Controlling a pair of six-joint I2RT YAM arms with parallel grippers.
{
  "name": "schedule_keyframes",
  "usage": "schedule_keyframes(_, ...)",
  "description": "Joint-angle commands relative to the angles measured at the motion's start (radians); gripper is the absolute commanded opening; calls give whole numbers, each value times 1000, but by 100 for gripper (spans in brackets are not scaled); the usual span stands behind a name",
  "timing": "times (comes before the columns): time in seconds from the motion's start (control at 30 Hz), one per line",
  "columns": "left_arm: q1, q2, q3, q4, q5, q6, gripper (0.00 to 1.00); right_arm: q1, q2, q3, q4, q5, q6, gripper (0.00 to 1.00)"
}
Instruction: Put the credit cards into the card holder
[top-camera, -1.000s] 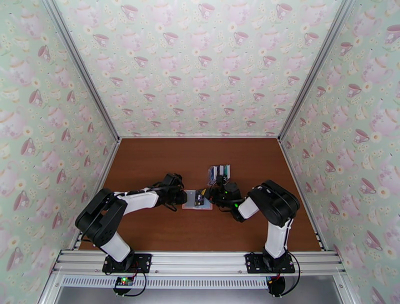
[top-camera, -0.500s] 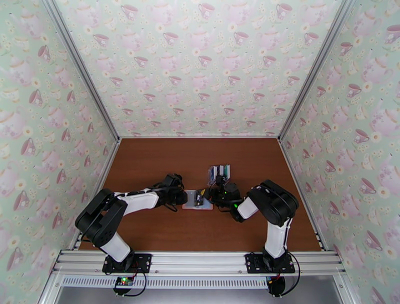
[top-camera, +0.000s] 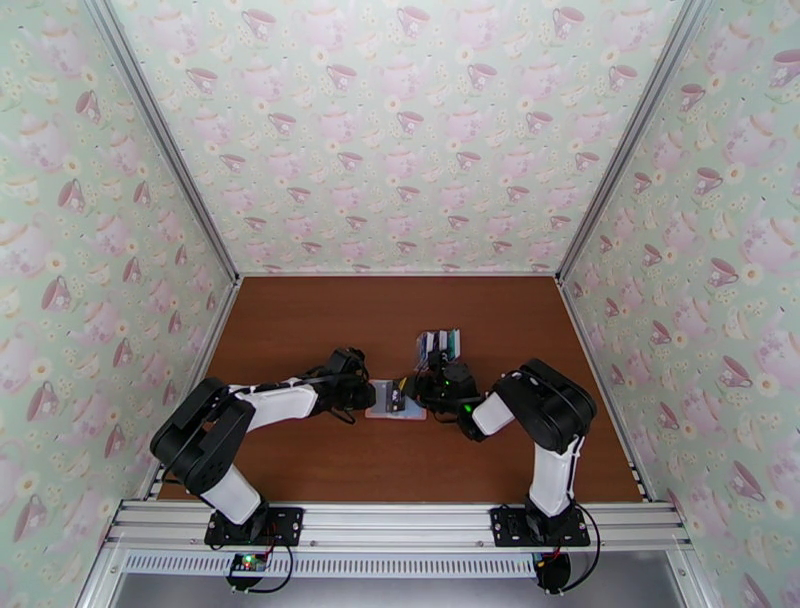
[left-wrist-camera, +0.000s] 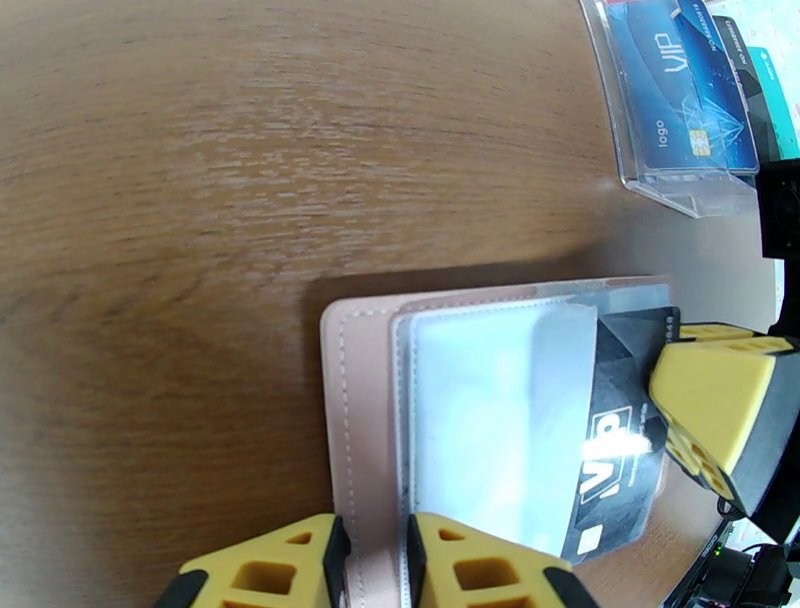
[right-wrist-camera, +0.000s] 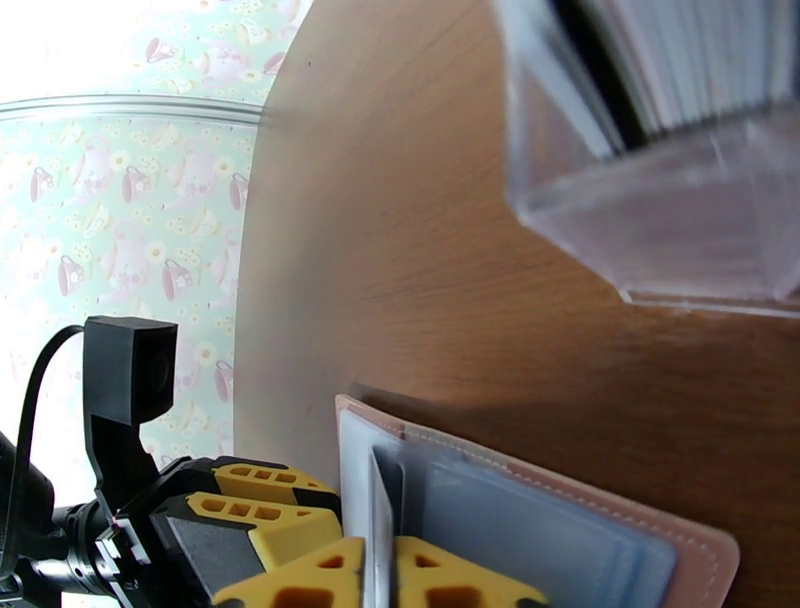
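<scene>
The pink card holder (left-wrist-camera: 358, 400) lies open on the table, its pale inner pockets (left-wrist-camera: 480, 420) facing up. My left gripper (left-wrist-camera: 375, 545) is shut on its near edge. A black credit card (left-wrist-camera: 620, 450) marked VIP sits partly inside a pocket, its right end sticking out. My right gripper (right-wrist-camera: 380, 565) stands at that end, one yellow finger (left-wrist-camera: 715, 420) against the card. Its jaws are slightly apart around the card's thin edge (right-wrist-camera: 380, 490). From above, the left gripper (top-camera: 368, 396) and right gripper (top-camera: 414, 390) face each other across the card holder (top-camera: 383, 411).
A clear plastic card rack (top-camera: 438, 343) with several more cards stands just behind the card holder; a blue VIP card (left-wrist-camera: 680, 100) shows in it, and its corner (right-wrist-camera: 680, 220) is close above the right gripper. Brown tabletop lies all around, with patterned walls on three sides.
The right gripper has edged left and the black card has slid further into the pocket. Its jaws have eased apart. The left arm has not moved.
</scene>
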Motion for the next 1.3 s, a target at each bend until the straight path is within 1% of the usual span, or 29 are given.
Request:
schedule_keyframes(0.0,-28,32,-41,-72,32,-11,25,8,-23,9,-181,14,-36,28)
schedule_keyframes(0.13,-28,30,-40,-70,37,-12,25,9,-77,36,-314,30,-91,34)
schedule_keyframes(0.33,-28,29,-43,-64,42,-14,25,11,-128,100,-518,66,-158,39)
schedule_keyframes(0.73,-37,30,-56,-38,61,-27,24,50,-156,233,-812,141,-240,40)
schedule_keyframes(0.8,-39,34,-57,-32,61,-33,23,58,-165,258,-873,171,-260,40)
schedule_keyframes(0.93,-47,37,-62,-18,61,-42,19,67,-186,312,-1003,229,-306,41)
schedule_keyframes(1.07,-52,38,-65,-9,61,-50,16,70,-193,380,-1123,260,-346,41)
schedule_keyframes(1.27,-65,37,-70,9,90,-70,14,80,-186,460,-1258,308,-397,47)
